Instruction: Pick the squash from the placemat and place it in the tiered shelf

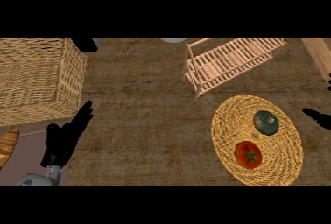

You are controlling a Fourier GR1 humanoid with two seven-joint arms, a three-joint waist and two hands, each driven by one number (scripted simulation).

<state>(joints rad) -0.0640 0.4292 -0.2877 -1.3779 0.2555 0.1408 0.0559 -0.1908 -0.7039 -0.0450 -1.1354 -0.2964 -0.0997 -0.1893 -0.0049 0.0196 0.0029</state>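
Squash (266, 122) lies on placemat (284, 170); left robot hand (65, 140) spread apart, right robot hand (317, 117) unreadable

The light is dim, warm and quite even over the counter (149, 131). The mat (284, 168) looks brighter than the dark wood around it. The left hand (65, 140) is almost pure black, with hardly any shading.

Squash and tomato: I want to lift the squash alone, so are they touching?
Apart. The head view shows a strip of bare placemat between the squash and the tomato.
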